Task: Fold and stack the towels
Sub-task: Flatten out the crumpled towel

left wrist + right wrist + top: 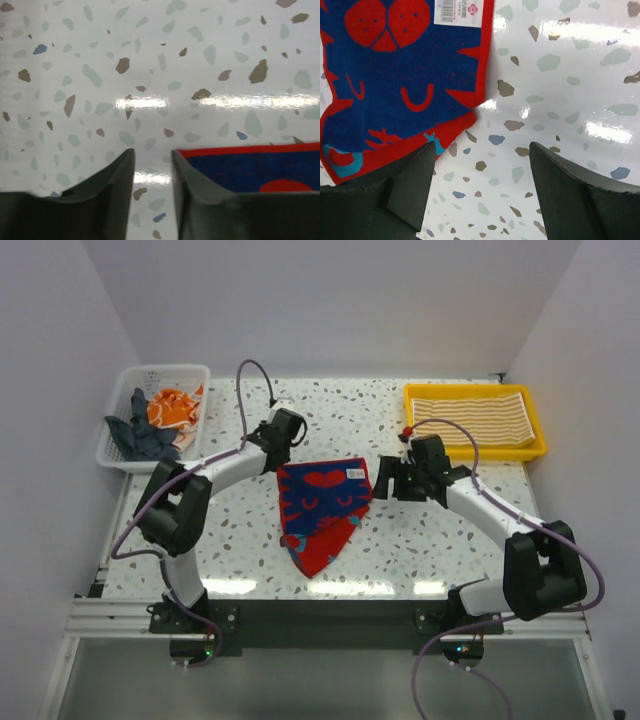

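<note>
Folding of the blue-and-red towel looks half done as it lies skewed at mid-table, left gripper narrowly parted and right gripper gaping, both empty beside its far corners; next, likely, a corner pinch to square the fold.

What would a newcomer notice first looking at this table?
The bright blue-and-red towel, unevenly folded in the middle, stands out first against the speckled table. Next come the yellow tray at the far right, holding a flat striped towel, and the white basket at the far left, with an orange towel and a dark towel crumpled inside.
</note>
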Tool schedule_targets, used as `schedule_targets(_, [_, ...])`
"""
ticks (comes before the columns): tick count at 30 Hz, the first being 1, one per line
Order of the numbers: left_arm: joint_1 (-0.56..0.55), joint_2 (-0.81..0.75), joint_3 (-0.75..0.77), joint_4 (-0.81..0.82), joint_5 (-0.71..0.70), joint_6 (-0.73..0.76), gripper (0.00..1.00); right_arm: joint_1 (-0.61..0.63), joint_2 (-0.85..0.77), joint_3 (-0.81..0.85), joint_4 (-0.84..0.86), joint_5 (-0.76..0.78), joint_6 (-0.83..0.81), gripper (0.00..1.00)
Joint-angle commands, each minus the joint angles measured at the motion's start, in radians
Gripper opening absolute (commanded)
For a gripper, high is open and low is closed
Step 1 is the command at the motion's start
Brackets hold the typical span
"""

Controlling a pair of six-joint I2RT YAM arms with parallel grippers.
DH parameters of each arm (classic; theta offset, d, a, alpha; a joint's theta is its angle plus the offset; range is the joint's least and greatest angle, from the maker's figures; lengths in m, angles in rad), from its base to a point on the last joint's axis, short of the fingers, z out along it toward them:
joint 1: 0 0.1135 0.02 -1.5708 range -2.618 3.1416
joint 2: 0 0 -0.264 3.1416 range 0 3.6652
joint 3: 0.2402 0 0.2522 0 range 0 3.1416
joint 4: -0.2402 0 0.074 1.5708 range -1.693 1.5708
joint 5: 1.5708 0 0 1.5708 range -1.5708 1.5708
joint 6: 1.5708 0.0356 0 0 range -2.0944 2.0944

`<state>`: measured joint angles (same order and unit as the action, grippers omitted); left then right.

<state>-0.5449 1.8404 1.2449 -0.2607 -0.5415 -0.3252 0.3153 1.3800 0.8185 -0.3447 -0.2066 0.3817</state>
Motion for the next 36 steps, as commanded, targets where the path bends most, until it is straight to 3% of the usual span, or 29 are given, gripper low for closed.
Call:
schedule_targets(1, [0.031, -0.012, 0.044, -0.003, 0.006, -0.012, 0.5, 0.005, 0.011, 0.076, 0.015, 0.042, -0.062, 0.79])
schedule_targets(2, [0.034, -0.02, 0.036, 0.006, 0.017, -0.003, 0.7, 0.004, 0.03, 0.091, 0.004, 0.044, -0.075, 0.79])
schedule_targets(5, [0.045, -0.035, 0.016, 0.018, 0.047, -0.003, 0.86, 0.004, 0.089, 0.166, -0.008, 0.033, -0.13, 0.77])
schedule_targets(8, [0.066, -0.026, 0.005, 0.032, 0.121, 0.008, 0.85, 0.005, 0.142, 0.252, -0.013, 0.035, -0.17, 0.72])
schedule_targets(13, [0.086, 0.035, 0.019, 0.04, 0.173, 0.054, 0.75, 0.013, 0.287, 0.405, -0.023, 0.044, -0.28, 0.51])
schedule_targets(20, [0.095, 0.108, 0.044, 0.02, 0.225, 0.129, 0.66, 0.045, 0.488, 0.597, -0.08, 0.082, -0.417, 0.4])
schedule_targets(28, [0.097, 0.145, 0.048, 0.006, 0.256, 0.144, 0.65, 0.087, 0.657, 0.723, -0.12, 0.166, -0.484, 0.38])
schedule_targets(36, [0.097, 0.14, 0.037, -0.002, 0.268, 0.13, 0.65, 0.117, 0.726, 0.771, -0.143, 0.246, -0.486, 0.39])
